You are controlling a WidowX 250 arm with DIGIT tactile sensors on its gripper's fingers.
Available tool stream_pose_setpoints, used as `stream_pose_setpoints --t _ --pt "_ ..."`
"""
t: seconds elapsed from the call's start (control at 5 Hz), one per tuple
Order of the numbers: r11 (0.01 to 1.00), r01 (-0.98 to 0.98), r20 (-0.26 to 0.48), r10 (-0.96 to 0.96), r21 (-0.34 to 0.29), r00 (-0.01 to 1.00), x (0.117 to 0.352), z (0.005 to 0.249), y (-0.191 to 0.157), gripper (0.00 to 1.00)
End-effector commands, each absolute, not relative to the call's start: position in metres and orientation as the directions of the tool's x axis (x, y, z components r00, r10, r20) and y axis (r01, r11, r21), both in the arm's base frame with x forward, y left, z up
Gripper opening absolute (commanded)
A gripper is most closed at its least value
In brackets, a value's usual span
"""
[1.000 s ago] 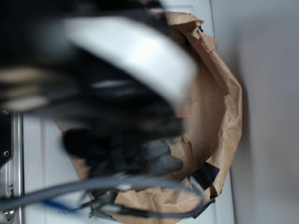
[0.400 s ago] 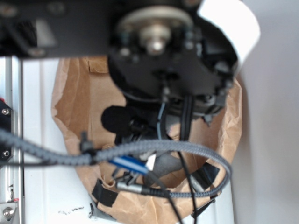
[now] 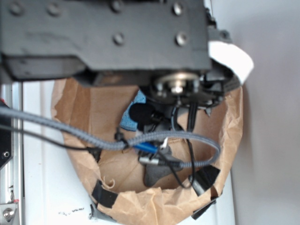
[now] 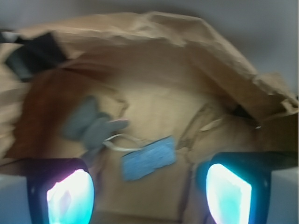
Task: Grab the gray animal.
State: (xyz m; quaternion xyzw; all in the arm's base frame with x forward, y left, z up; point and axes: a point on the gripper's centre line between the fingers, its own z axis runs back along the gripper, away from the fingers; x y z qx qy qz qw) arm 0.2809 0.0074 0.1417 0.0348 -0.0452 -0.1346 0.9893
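The gripper (image 4: 148, 193) stood wide open, its two glowing fingers (image 4: 70, 198) spread far apart with nothing between them. It hung above the brown paper-lined basket (image 4: 196, 51). The gray animal (image 4: 88, 125) lay on the paper floor ahead and to the left, just beside the blue sponge (image 4: 148, 157), untouched by either finger.

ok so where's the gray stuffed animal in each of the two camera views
Exterior: the gray animal sits low in the middle, inside the bag, partly hidden behind cables.
Wrist: the gray animal lies left of center, above the left finger of the open claw.
Shared landmark: the blue sponge, lying next to it on the brown paper bag floor.
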Motion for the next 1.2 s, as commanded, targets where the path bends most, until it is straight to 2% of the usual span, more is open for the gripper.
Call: stream_pose_setpoints --t 0.0,0.2,0.4,0.8,1.0 --pt "0.852 0.523 0.133 -0.52 0.008 0.844 0.269 0.115 -0.024 1.0" --pt "0.824 0.563 0.144 -0.551 -0.06 0.822 0.279 0.097 -0.042 1.0" --pt "0.811 0.58 0.14 -0.567 -0.083 0.812 0.287 0.082 -0.056 1.0" --pt "0.783 0.621 0.12 -0.614 -0.029 0.78 0.276 0.048 -0.081 1.0" --pt "0.808 0.589 0.123 -0.583 -0.01 0.803 0.276 0.043 -0.077 0.0"
